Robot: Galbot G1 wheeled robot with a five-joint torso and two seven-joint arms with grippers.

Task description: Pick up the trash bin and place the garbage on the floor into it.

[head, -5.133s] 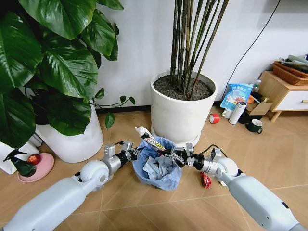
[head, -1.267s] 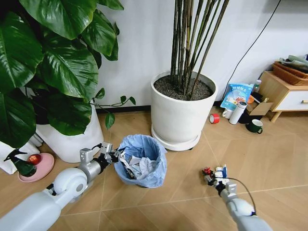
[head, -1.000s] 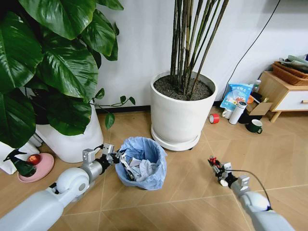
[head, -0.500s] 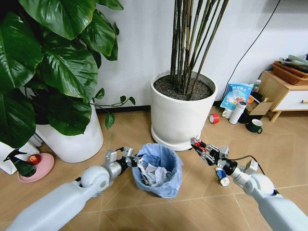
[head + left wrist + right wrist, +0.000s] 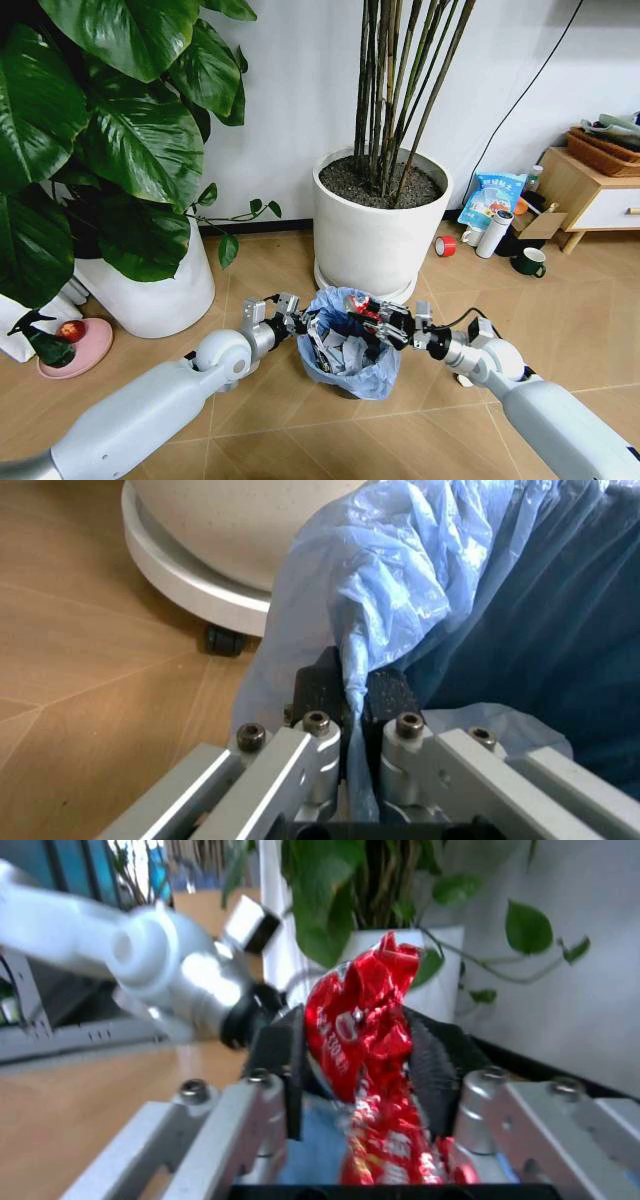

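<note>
With the left tool [image 5: 291,315] clenched on the rim of the trash bin [image 5: 347,345], the right tool [image 5: 372,313] grasping the red wrapper [image 5: 365,1065] over its mouth should release only once centred.

A small round black trash bin lined with a crinkly light-blue plastic bag [image 5: 350,372] sits just in front of the white plant pot, upright, with crumpled white paper wads [image 5: 345,352] inside. A crumpled red foil wrapper [image 5: 365,1065] is held above its open rim.
</note>
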